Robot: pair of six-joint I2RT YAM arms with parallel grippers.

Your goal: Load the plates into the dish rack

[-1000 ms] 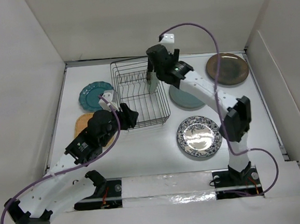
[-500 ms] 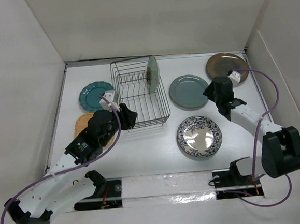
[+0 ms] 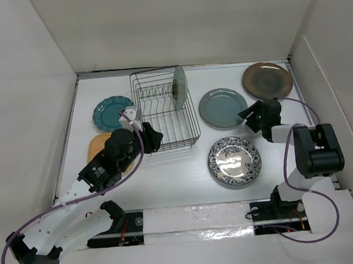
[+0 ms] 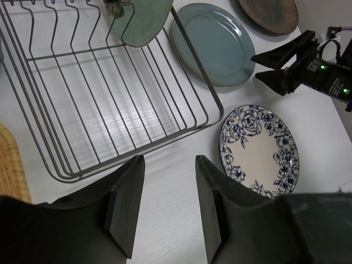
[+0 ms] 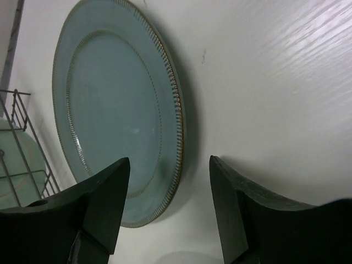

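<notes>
Grey-blue plate [image 3: 222, 108], flat just right of the dish rack [image 4: 205, 77], looks next: the right hand [image 5: 169, 159], spread wide and empty, sits low at its rim and must pinch that edge. The left hand [image 4: 168, 159] hovers parted, empty, over the white counter [image 3: 168, 175], boxed by white walls.

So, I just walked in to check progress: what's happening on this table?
Plates are going into the dish rack. The pale mint plate stands upright at its far right end. The right pincer, open, sits low beside the grey-blue plate; the left pincer, open, hovers by the rack's near edge. The teal, orange, brown and blue-and-white plates lie flat on the table.
</notes>
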